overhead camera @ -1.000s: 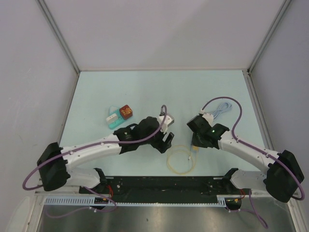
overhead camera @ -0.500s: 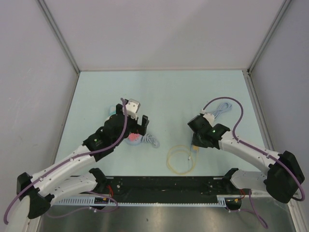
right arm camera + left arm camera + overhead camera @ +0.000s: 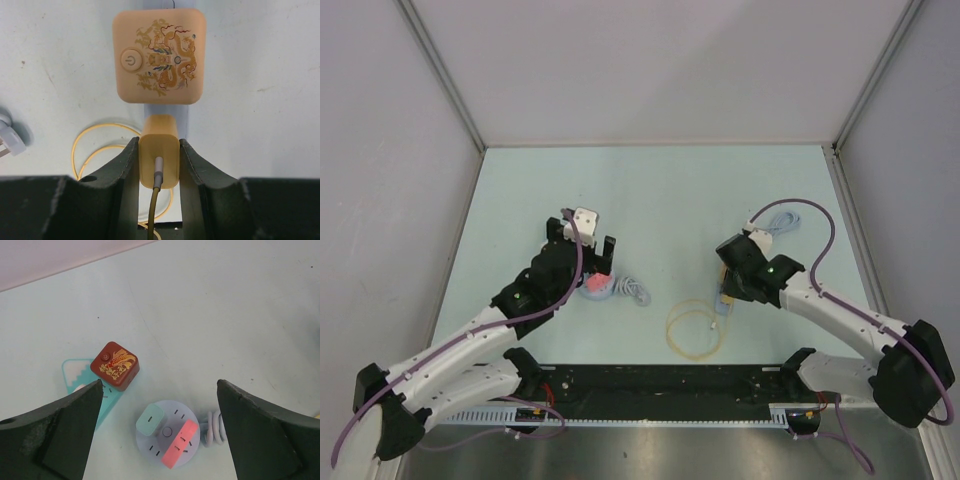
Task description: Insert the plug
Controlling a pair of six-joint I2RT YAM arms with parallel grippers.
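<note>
The yellow plug (image 3: pixel 158 160) poised at the dragon-printed block (image 3: pixel 159 55), my right tool (image 3: pixel 158 145) a touch farther out than half a second ago.
The tool pinches it just short of the block on the counter (image 3: pixel 660 190); my left tool (image 3: pixel 159 385), spread wide, hovers above a round outlet (image 3: pixel 167 432) holding a mint plug (image 3: pixel 150 420) and a pink plug (image 3: pixel 180 444).

Pale table (image 3: pixel 660 190) carries round socket (image 3: pixel 168 432), red cube (image 3: pixel 114 365) and orange block (image 3: pixel 159 56).

You see the plug (image 3: pixel 159 157) just short of the square socket block (image 3: pixel 159 55), its cable (image 3: pixel 151 205) coiled nearer you; far left, round hub (image 3: pixel 168 440) near small cube (image 3: pixel 115 365).
</note>
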